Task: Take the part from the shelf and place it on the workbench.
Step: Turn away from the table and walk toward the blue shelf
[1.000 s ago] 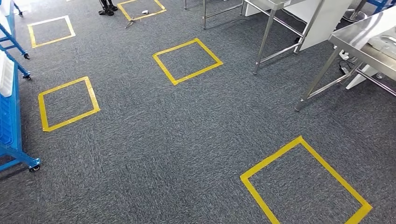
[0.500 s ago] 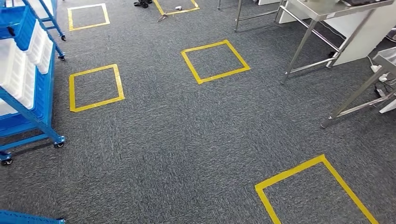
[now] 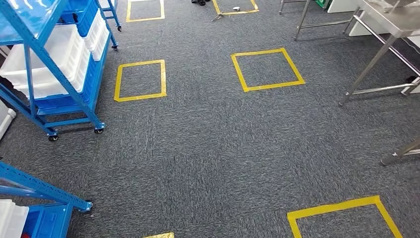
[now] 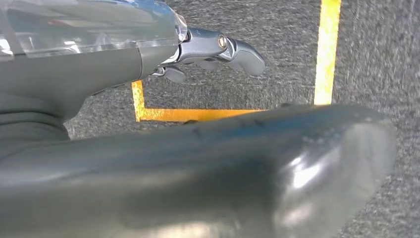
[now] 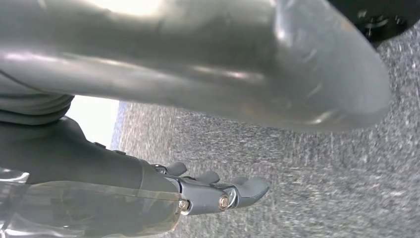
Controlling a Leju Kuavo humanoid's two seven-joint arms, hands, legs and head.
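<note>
A blue wheeled shelf [image 3: 64, 105] stands at the left of the head view and carries white bins [image 3: 59, 54]; what lies in them is hidden from this angle. The steel workbench [image 3: 391, 20] is at the far right on thin legs. My left hand [image 4: 198, 148] hangs over the grey carpet, thumb and fingers [image 4: 218, 47] apart, holding nothing. Above the carpet, my right hand [image 5: 198, 74] also holds nothing, its fingers [image 5: 223, 193] stretched away from the thumb.
A second blue shelf [image 3: 34, 186] juts in at the near left. Yellow tape squares [image 3: 267, 69] [image 3: 140, 80] [image 3: 341, 210] mark the grey carpet. Another steel table leg [image 3: 401, 152] stands at the right edge.
The whole head view has swung left: the blue shelves have come well into the picture from the left, and the steel tables have slid toward the right edge.
</note>
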